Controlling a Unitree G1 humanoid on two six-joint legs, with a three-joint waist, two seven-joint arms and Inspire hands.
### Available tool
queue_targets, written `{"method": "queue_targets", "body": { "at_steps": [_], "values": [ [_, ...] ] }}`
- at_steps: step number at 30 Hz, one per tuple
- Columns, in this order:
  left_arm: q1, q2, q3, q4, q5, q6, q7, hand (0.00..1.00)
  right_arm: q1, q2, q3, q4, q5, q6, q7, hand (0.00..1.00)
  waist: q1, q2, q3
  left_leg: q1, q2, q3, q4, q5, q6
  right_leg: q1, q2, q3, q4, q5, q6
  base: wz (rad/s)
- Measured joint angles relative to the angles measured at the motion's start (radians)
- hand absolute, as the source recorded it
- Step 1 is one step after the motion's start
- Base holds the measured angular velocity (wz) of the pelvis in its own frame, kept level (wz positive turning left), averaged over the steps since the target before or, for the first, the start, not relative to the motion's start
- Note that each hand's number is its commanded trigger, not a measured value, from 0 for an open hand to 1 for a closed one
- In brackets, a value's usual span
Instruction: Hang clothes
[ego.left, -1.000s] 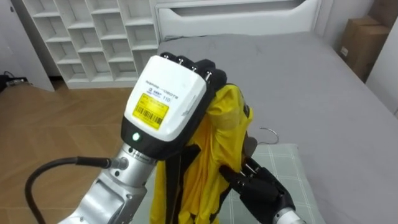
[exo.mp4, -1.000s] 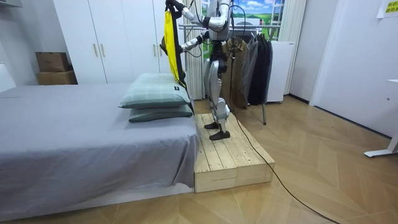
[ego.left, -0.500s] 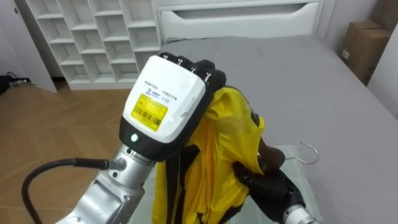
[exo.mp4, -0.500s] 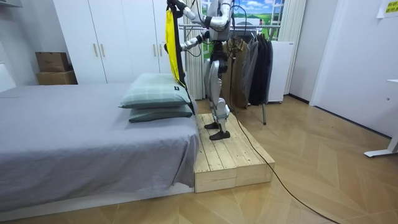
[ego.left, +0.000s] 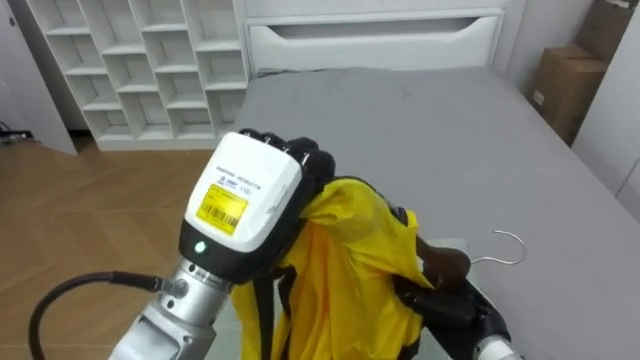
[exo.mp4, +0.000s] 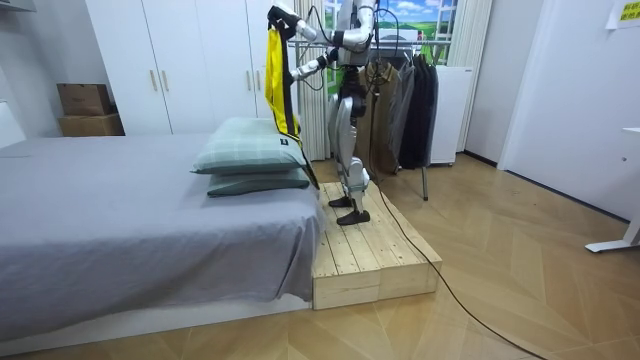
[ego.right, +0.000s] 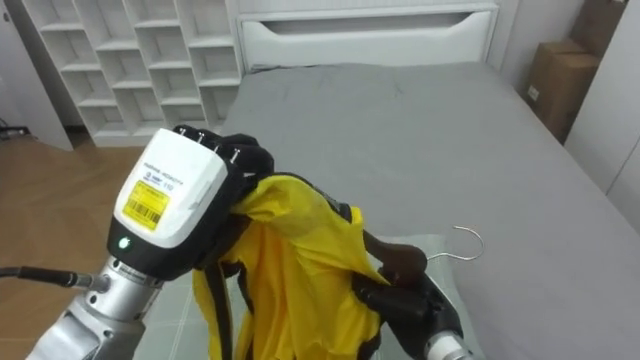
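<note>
The left hand is clenching the top of the yellow garment, holding it up over the bed. At the garment's 4 o'clock the right hand is curling round the hanger. Its hook is poking farther out at 3 o'clock than a second ago. Threading seems to be progressing, but nothing is hung yet.

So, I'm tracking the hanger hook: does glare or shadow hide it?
Left eye view: the hook of the hanger stands out against the evenly lit grey bed, no glare or shadow. Right eye view: likewise. Room view: too small to tell, by the yellow garment.
</note>
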Motion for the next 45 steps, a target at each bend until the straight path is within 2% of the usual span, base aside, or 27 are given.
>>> {"method": "queue_targets", "body": {
  "at_steps": [2,6,13,15,18,23,24,25,26,30,35,39,42,45],
  "values": [
    [0.001,0.0,0.006,0.034,-0.006,-0.008,0.001,1.0,0.001,-0.003,-0.017,0.004,-0.043,0.0,-0.013,1.0,-0.003,-0.005,0.0002,0.002,0.0,0.001,-0.001,0.0,0.0,0.002,0.001,0.005,0.0,0.0,0.0,-0.02],
    [0.054,0.0,0.019,0.063,-0.02,-0.044,0.014,1.0,0.012,-0.007,-0.039,0.005,-0.142,-0.005,-0.043,1.0,-0.015,-0.019,-0.0017,0.005,0.0,0.002,-0.003,0.0,0.0,0.003,0.001,0.005,-0.001,0.0,0.0,-0.01],
    [0.058,-0.001,0.019,0.079,-0.02,-0.078,0.029,1.0,0.026,-0.018,-0.042,0.004,-0.172,-0.006,-0.063,1.0,-0.018,-0.028,-0.0032,0.01,0.0,0.001,-0.008,0.0,0.0,0.003,0.002,0.007,0.0,0.0,0.0,-0.01],
    [0.076,-0.004,0.03,0.079,-0.019,-0.094,0.03,1.0,0.025,-0.021,-0.079,0.002,-0.244,-0.006,-0.061,1.0,-0.019,-0.031,-0.0052,0.015,0.0,0.001,-0.012,0.0,0.0,0.008,0.003,0.011,-0.001,0.0,0.0,0.0],
    [0.115,-0.015,0.036,0.089,-0.019,-0.1,0.03,1.0,0.015,-0.028,-0.13,0.002,-0.398,-0.013,-0.064,1.0,-0.018,-0.042,-0.0072,0.015,0.001,0.001,-0.009,0.0,-0.001,0.007,0.003,0.01,-0.001,0.0,0.0,0.0],
    [0.119,-0.03,0.036,0.171,-0.018,-0.108,0.017,1.0,0.011,-0.03,-0.152,-0.034,-0.627,-0.016,-0.095,1.0,-0.022,-0.06,-0.0074,0.014,0.001,0.001,-0.008,0.0,-0.001,0.006,0.003,0.009,0.0,0.0,0.0,0.0],
    [0.119,-0.03,0.036,0.175,-0.018,-0.108,0.016,0.82,0.011,-0.03,-0.155,-0.045,-0.656,-0.022,-0.106,1.0,-0.022,-0.065,-0.0075,0.013,0.001,0.001,-0.008,0.0,-0.001,0.006,0.003,0.008,0.0,0.0,0.0,0.0],
    [0.119,-0.03,0.036,0.175,-0.018,-0.108,0.016,0.5,0.011,-0.031,-0.159,-0.053,-0.666,-0.029,-0.117,1.0,-0.022,-0.069,-0.0079,0.013,0.001,0.001,-0.009,0.0,-0.001,0.006,0.003,0.009,0.0,0.0,0.0,0.0],
    [0.119,-0.03,0.036,0.175,-0.018,-0.108,0.016,0.0,0.011,-0.033,-0.159,-0.064,-0.672,-0.029,-0.122,1.0,-0.022,-0.071,-0.0076,0.013,0.001,0.001,-0.009,0.0,-0.001,0.006,0.003,0.008,0.0,0.0,0.0,0.0],
    [0.119,-0.03,0.049,0.174,-0.019,-0.102,0.014,0.0,0.011,-0.055,-0.165,-0.162,-0.738,-0.03,-0.151,1.0,-0.027,-0.08,-0.0065,0.011,0.001,0.002,-0.012,0.0,-0.001,0.004,0.003,0.009,-0.001,0.0,0.0,0.0],
    [0.119,-0.032,0.062,0.152,-0.019,-0.067,-0.021,0.0,0.011,-0.07,-0.167,-0.205,-0.812,-0.029,-0.173,1.0,-0.035,-0.088,-0.0056,0.006,0.001,0.003,-0.014,0.0,-0.001,-0.001,0.003,0.009,-0.001,0.0,0.0,0.0],
    [0.122,-0.061,0.089,0.113,-0.023,-0.054,-0.035,0.0,0.011,-0.07,-0.188,-0.254,-0.861,-0.023,-0.177,1.0,-0.043,-0.091,-0.0057,-0.003,0.001,0.012,-0.012,0.0,-0.001,-0.013,0.002,0.011,-0.001,0.0,0.0,-0.03],
    [0.123,-0.062,0.092,0.109,-0.079,-0.048,-0.036,0.0,0.012,-0.071,-0.2,-0.271,-0.899,-0.024,-0.197,1.0,-0.049,-0.091,-0.0058,-0.003,0.002,0.012,-0.011,0.0,-0.001,-0.012,0.002,0.009,-0.001,0.0,0.0,0.0],
    [0.127,-0.087,0.092,0.109,-0.147,-0.036,-0.055,0.0,0.014,-0.071,-0.2,-0.273,-0.9,-0.024,-0.197,1.0,-0.051,-0.091,-0.0058,-0.003,0.002,0.013,-0.012,0.0,-0.001,-0.013,0.002,0.009,-0.001,0.0,0.0,0.0]
  ]
}}
